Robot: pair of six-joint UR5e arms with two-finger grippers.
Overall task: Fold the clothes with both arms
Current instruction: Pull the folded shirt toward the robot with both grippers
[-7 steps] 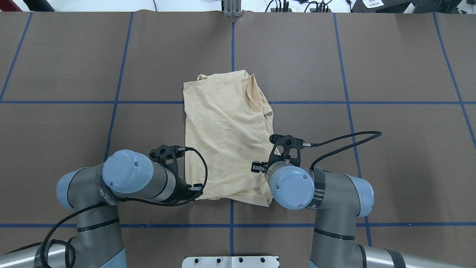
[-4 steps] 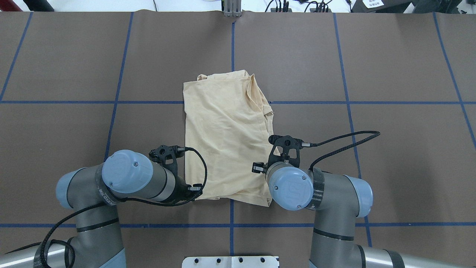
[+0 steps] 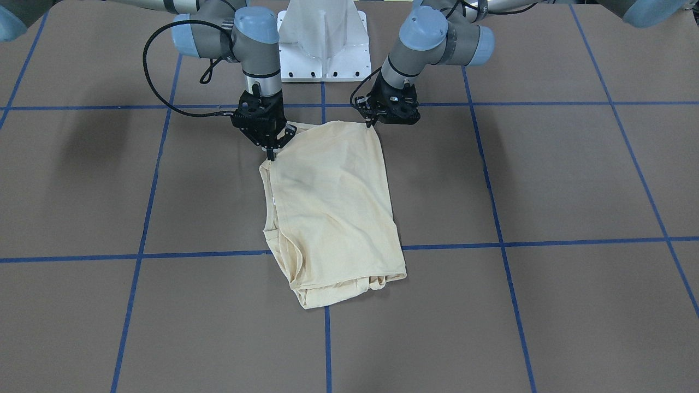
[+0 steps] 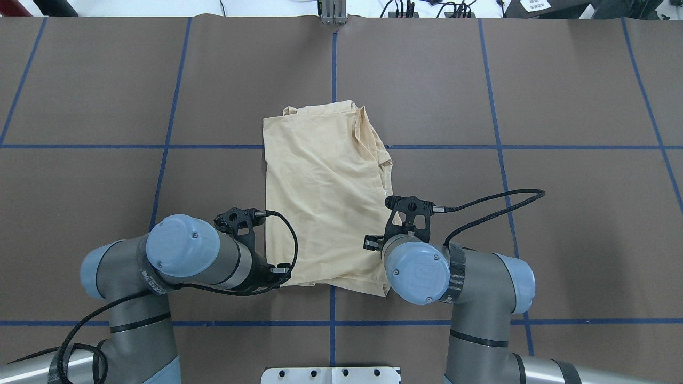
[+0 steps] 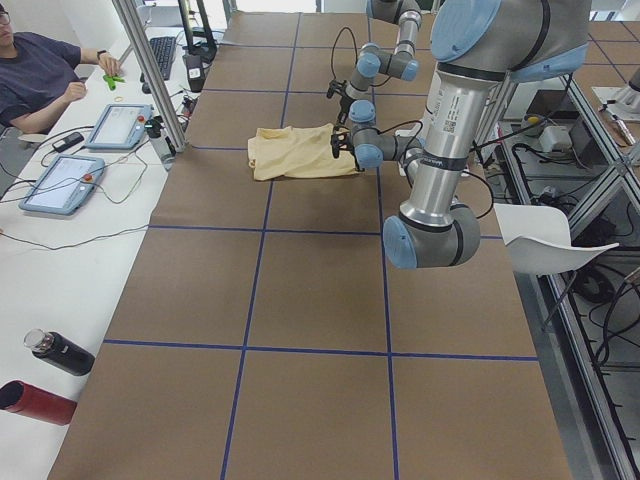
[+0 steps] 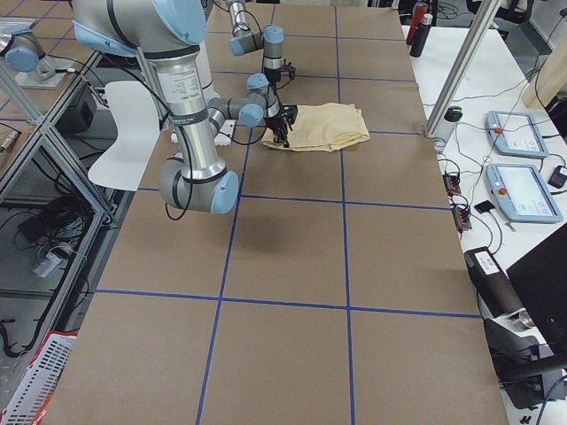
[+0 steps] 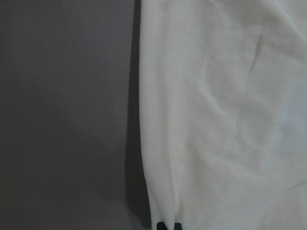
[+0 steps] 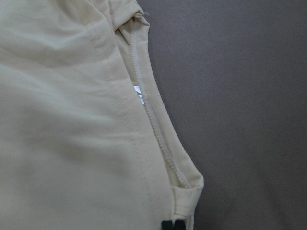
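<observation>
Nearest the robot, you are seeing both grippers pinching the T-shirt [image 3: 333, 207] at its near corners. The left gripper [image 3: 374, 121] and the right gripper [image 3: 270, 152] are each holding their fingertips almost together on the cloth, likely to carry this end over the far one. The shirt is lying mid-table [image 3: 546, 180] as a narrow folded strip running away from the base. Since a second ago, the right gripper has closed on the cloth, while the left arm and the cloth are staying put.

table [image 4: 560, 240] | brown surface, blue-lined grid; carries | folded T-shirt [image 4: 320, 186]
</observation>
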